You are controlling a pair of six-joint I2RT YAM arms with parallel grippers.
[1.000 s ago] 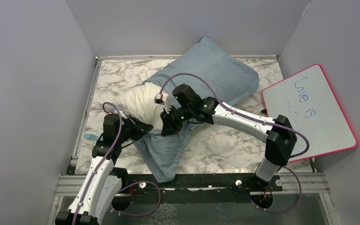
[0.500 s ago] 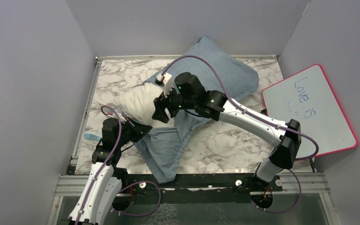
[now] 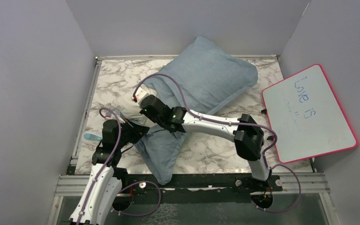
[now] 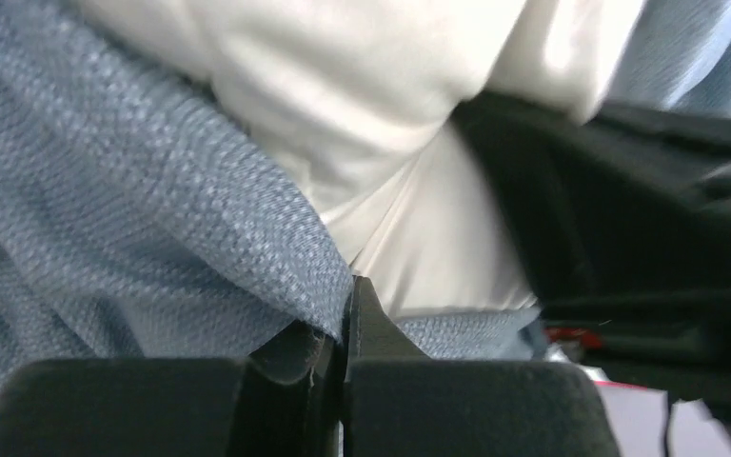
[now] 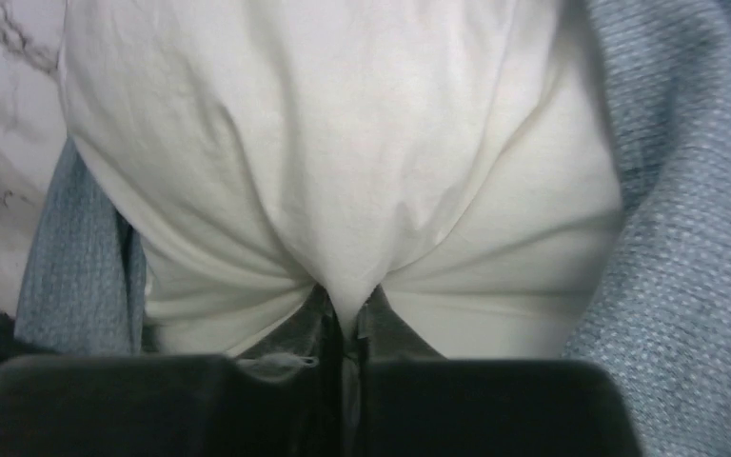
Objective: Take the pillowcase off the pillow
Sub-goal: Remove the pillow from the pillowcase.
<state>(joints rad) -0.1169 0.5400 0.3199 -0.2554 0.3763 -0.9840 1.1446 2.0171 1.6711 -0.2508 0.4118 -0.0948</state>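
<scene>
Currently the pillowcase [image 3: 211, 77] lies diagonally across the marble table [image 3: 117, 75], grey-blue face up. Its plump, filled part reaches toward the far right corner, and a flat, emptied flap trails toward the near edge between the two arm bases. The pillow [image 5: 343, 143] shows only at its near-left end, where a bulge of white fabric stands clear of the case mouth; the rest is inside the cloth. Left gripper [image 4: 343, 314]: jaws closed, with the hem of the pillowcase pinched between the tips, just below the exposed white. Right gripper [image 5: 345, 305]: jaws closed on a gathered fold of the pillow's own white cover, with puckers radiating from the pinch and blue cloth flanking it on both sides. So each arm holds one of the two things, close together at the opening. Judgement on progress: an early stage, with one end bared and most of the pillow's length not yet drawn out. What remains is to separate the two grips until the whole pillow is free. A pink-rimmed whiteboard [image 3: 309, 112] leans at the right, well apart.
</scene>
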